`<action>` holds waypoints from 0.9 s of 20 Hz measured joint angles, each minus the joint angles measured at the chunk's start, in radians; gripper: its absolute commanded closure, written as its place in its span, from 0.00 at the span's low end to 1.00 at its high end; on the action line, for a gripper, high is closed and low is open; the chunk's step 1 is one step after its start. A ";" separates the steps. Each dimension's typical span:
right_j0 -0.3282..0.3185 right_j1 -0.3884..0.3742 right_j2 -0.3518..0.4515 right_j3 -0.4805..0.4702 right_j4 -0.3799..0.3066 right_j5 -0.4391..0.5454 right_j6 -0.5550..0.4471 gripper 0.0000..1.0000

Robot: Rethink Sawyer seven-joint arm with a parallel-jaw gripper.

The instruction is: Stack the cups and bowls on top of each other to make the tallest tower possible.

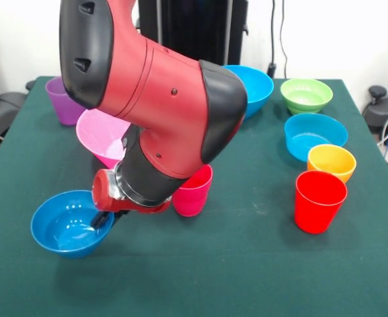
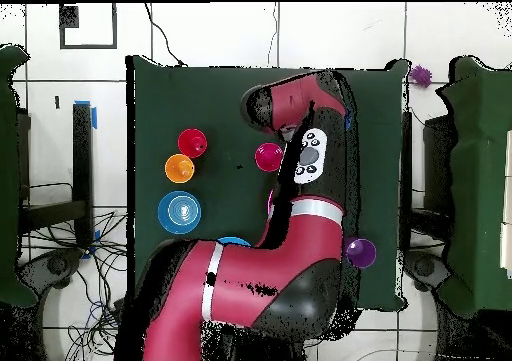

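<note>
My gripper reaches down at the right rim of a dark blue bowl near the front left; its dark fingers show below the wrist. Behind the arm stand a pink bowl and a purple cup. A magenta cup stands beside the wrist. On the right are a red cup, an orange cup, a cyan bowl, a green bowl and a large blue bowl. In the overhead view the arm covers the gripper and the dark blue bowl.
The green table ends close in front of the dark blue bowl. My bulky arm leans across the table's left half over the pink bowl. Cables and dark equipment lie off both far corners.
</note>
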 measured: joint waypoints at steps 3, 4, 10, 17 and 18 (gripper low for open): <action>0.005 0.008 0.000 -0.001 0.000 0.000 0.000 1.00; 0.006 0.010 0.000 -0.001 0.000 0.000 0.000 1.00; 0.015 0.023 0.000 -0.002 0.000 0.000 0.000 1.00; 0.024 0.040 0.000 -0.010 0.000 0.000 0.000 1.00; 0.025 0.044 0.000 -0.013 0.000 0.000 0.000 1.00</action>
